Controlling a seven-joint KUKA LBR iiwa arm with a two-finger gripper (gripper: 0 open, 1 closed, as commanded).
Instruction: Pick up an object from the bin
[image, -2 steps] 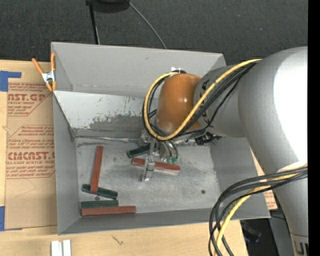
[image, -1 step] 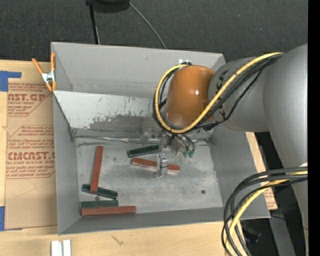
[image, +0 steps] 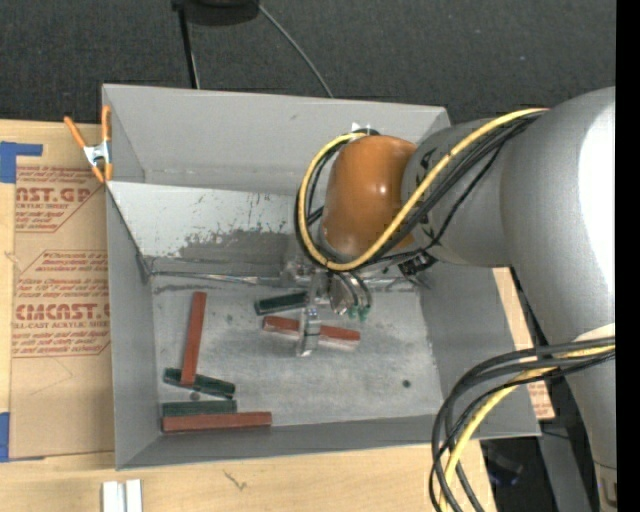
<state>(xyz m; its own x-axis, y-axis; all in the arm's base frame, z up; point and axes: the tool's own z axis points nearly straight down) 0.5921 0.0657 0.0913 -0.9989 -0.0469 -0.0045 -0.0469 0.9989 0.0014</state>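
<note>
Several flat bars lie in the grey bin (image: 130, 250). Gripper (image: 312, 332) is down at the floor mid-bin, right over a red-brown bar (image: 282, 324) lying roughly level, which sticks out on both sides of it. A dark green bar (image: 281, 302) sits just above-left of that one. Can't tell whether the jaws are open or closed. Rest is heaped bottom-left: a tilted red-brown bar (image: 193, 335), two dark green bars (image: 200, 383) and a long red-brown bar (image: 217, 422).

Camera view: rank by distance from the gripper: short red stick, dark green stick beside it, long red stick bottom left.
1. short red stick: right at the gripper.
2. dark green stick: just up-left of it.
3. long red stick: bottom-left corner.
</note>
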